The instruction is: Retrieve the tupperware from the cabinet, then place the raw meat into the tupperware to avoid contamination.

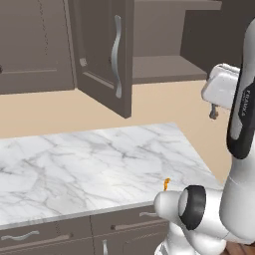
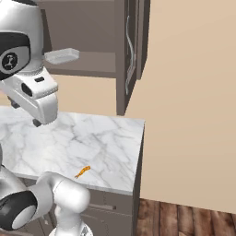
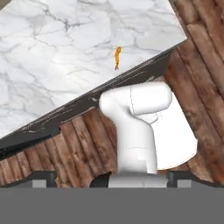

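A: Room? Beige wall (image 2: 184, 92) behind and right of the counter, plain, evenly lit.
B: Counter?
A: White marble countertop (image 1: 89, 159) with grey veins — below the gripper's level. Dark drawers (image 1: 45, 239) with horizontal silver handles under its front edge.
B: Floor?
A: Reddish-brown wood planks (image 3: 205, 65) — past the counter's end, and under the hand camera.
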You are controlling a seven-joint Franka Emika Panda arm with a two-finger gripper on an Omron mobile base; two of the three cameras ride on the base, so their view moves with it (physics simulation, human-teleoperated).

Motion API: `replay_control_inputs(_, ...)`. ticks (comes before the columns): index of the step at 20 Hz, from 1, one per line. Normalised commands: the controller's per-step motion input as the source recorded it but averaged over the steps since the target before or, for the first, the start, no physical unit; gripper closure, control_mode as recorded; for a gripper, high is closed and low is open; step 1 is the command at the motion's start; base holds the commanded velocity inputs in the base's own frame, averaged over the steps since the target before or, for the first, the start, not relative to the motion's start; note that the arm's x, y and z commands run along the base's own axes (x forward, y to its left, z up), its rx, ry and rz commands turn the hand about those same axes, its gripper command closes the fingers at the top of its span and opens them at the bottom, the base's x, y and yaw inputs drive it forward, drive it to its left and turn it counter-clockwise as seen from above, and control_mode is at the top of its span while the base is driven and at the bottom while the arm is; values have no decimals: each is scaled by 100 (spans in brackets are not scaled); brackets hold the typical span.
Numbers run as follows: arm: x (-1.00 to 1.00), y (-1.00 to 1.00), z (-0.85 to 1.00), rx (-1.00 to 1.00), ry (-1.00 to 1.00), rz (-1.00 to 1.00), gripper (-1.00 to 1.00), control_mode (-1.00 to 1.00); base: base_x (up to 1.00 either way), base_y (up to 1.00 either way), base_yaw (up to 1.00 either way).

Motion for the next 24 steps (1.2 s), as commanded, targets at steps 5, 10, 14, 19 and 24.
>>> replay_control_inputs(5, 82, 0, 0, 31, 7, -1, -100, -100, 0, 0, 0)
replay_control_inputs(10, 73, 6, 0, 31, 6, 0, -100, -100, 0, 0, 0)
replay_control_inputs(14, 67, 23, 0, 26, 8, 0, -100, -100, 0, 0, 0)
replay_control_inputs(19, 60, 27, 0, 16, 11, 0, -100, -100, 0, 0, 0)
replay_control_inputs(24, 55, 35, 0, 6, 10, 4, -100, -100, 0, 0, 0)
